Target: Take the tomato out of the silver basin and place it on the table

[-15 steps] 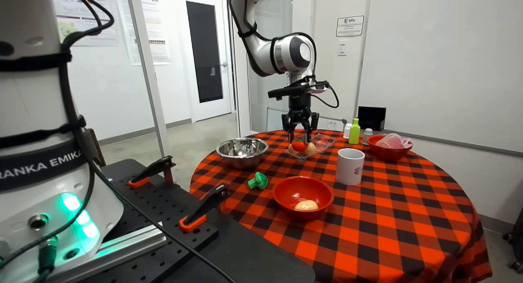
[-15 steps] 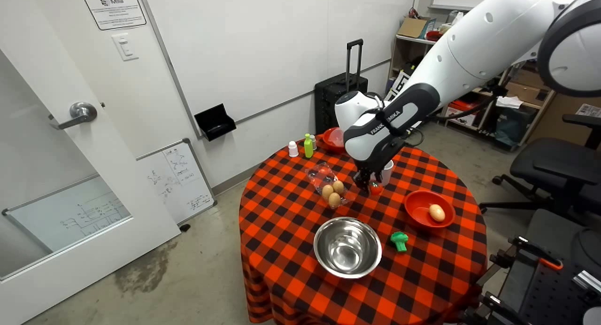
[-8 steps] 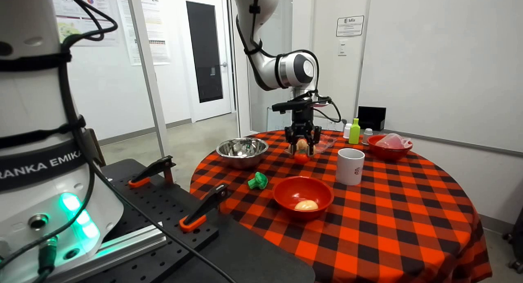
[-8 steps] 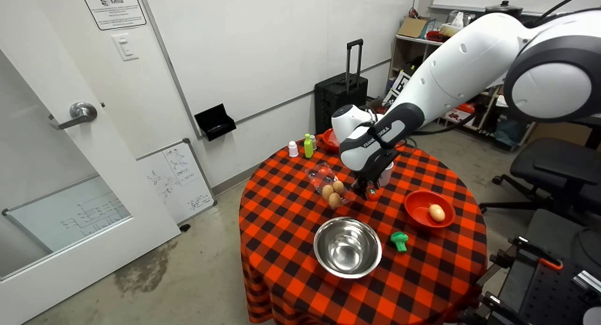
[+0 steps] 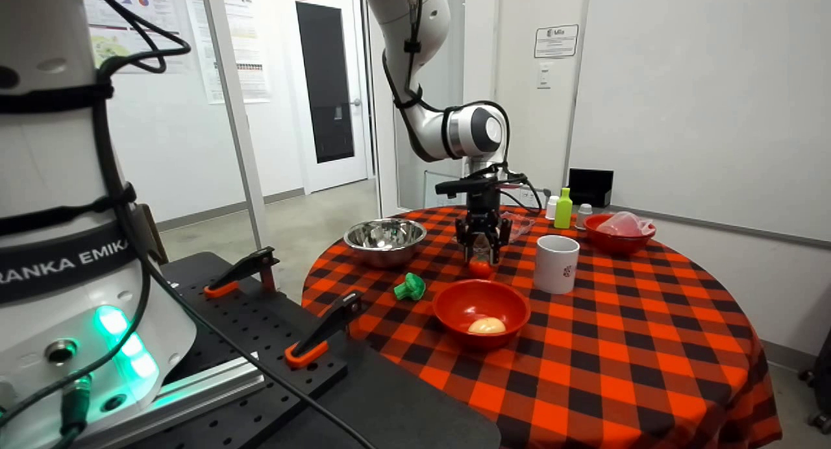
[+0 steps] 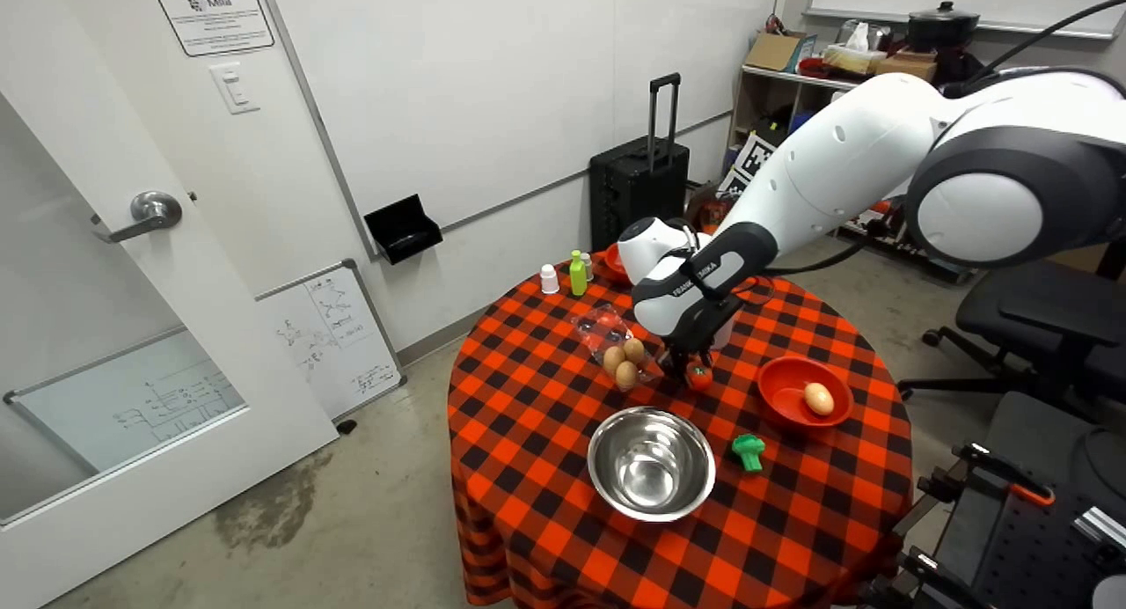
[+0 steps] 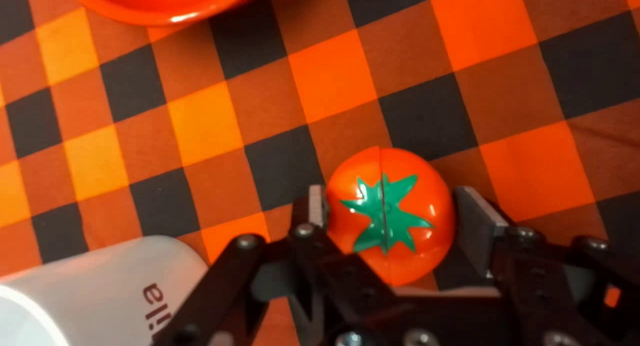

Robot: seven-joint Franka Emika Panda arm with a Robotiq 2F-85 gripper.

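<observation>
Black two-fingered claw (image 5: 481,255): points down, pinches the round red tomato (image 7: 390,216) with green star-shaped top, grey pads (image 7: 475,227) on both sides.
Tomato: outside the shiny round metal basin (image 5: 384,257), well in from every edge of the round table in red-and-black check (image 5: 649,345); touching it or just above, hard to tell.
Basin: stands by the left edge in an exterior view.
Near the tomato: upright white cylindrical mug (image 5: 554,267), round red-orange bowl (image 5: 461,303) holding a pale oval egg (image 5: 487,326).
Far edge, both exterior views: lime-green bottle (image 5: 563,211).

A red bowl (image 6: 779,396) (glossy) holds an egg (image 6: 819,399).
</observation>
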